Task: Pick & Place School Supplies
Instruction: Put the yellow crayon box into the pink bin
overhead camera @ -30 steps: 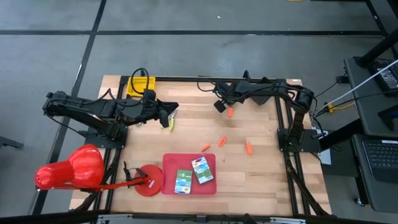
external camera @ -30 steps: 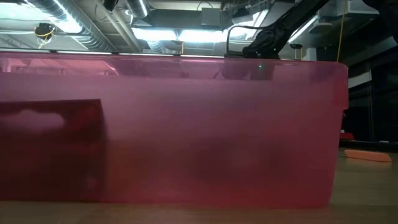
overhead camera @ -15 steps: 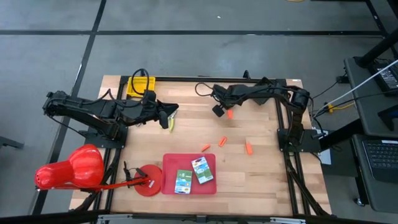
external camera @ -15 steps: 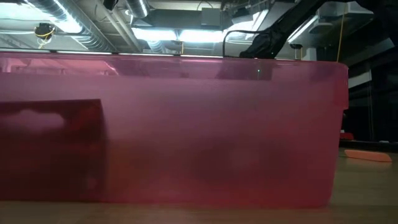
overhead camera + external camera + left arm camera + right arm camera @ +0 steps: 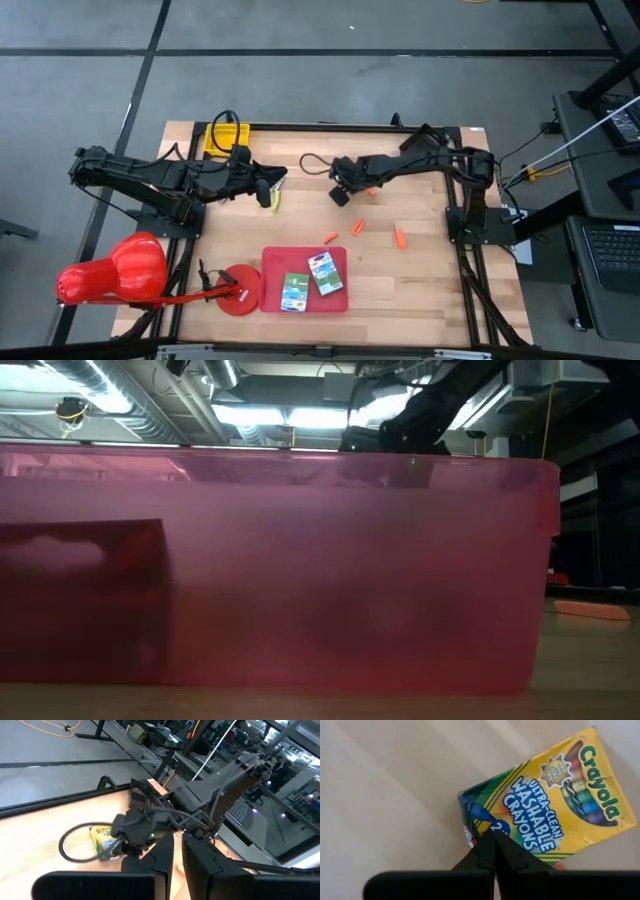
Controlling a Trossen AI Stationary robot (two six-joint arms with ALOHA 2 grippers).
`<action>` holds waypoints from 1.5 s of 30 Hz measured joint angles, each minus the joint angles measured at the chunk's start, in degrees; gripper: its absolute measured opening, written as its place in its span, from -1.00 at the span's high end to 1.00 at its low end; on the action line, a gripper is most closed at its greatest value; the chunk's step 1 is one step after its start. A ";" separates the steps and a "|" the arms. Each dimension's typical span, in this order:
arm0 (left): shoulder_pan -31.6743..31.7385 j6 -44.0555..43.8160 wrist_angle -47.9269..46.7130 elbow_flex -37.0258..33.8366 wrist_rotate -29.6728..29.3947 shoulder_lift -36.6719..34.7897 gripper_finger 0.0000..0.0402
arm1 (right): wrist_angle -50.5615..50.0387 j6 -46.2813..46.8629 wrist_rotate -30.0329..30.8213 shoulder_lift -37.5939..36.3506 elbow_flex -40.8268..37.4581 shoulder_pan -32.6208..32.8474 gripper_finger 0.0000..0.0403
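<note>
Four short orange sticks (image 5: pixel 358 227) lie loose on the wooden table (image 5: pixel 420 290): one just beside the right arm's forearm, two close together near the middle, and one further toward the right edge. The right gripper (image 5: pixel 338 196) is reached out over the middle of the table, its jaws pressed together with nothing between them. Its wrist view shows the tips right over a yellow-green crayon box (image 5: pixel 545 810) that lies flat on the wood, label up.

From above, that crayon box (image 5: pixel 274 194) is hidden under the right gripper; a yellow-green-handled tool lies just beside the tip of the left gripper (image 5: pixel 268 184). The left gripper's jaws stand a narrow slit apart (light shows through it in its own wrist view) and hold nothing.

At the near edge of the table lies the flat red tray (image 5: pixel 280 260). A green-white pack (image 5: pixel 323 273) lies tilted in it, with a second green pack (image 5: pixel 295 291) beside it. The big red cone (image 5: pixel 110 270) lies off the table's left corner.

In the low view the tray's pink wall fills nearly everything, with one orange stick visible on the wood to the right of it
</note>
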 joint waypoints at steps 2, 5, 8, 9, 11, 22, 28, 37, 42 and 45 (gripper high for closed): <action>-0.44 0.12 0.03 0.00 -0.06 0.00 0.83 | 0.14 1.58 0.04 0.00 -0.02 1.47 1.00; -1.31 0.43 0.59 -0.01 -0.13 0.00 0.83 | 0.17 3.79 0.07 0.00 -0.02 4.09 1.00; -2.47 0.44 0.59 0.00 -1.51 -0.02 0.83 | 0.17 6.10 0.07 0.02 -0.02 6.96 1.00; -2.85 0.44 0.59 -0.01 -1.98 -0.01 0.83 | 0.17 6.96 0.09 0.02 -0.02 7.95 1.00; -3.57 0.45 0.59 -0.02 -2.79 -0.02 0.83 | 0.12 8.47 0.24 0.02 -0.02 9.81 1.00; -4.58 0.43 0.44 -0.02 -3.93 1.85 0.83 | -3.56 15.82 1.47 0.02 0.00 19.57 1.00; -4.58 0.16 0.44 -0.02 -3.42 3.79 0.83 | -4.84 16.84 2.79 -0.23 -0.01 20.90 1.00; -4.56 0.43 -0.20 -0.04 -4.15 5.05 0.83 | -5.93 22.16 6.99 -8.56 -0.15 18.04 1.00; -3.63 -3.82 -5.90 -0.04 -3.31 5.09 0.83 | -9.24 26.95 4.31 -11.14 -0.07 15.61 1.00; -2.78 -7.32 -11.54 -0.04 -1.04 5.39 0.83 | -9.92 27.30 1.37 -10.95 -0.15 14.60 1.00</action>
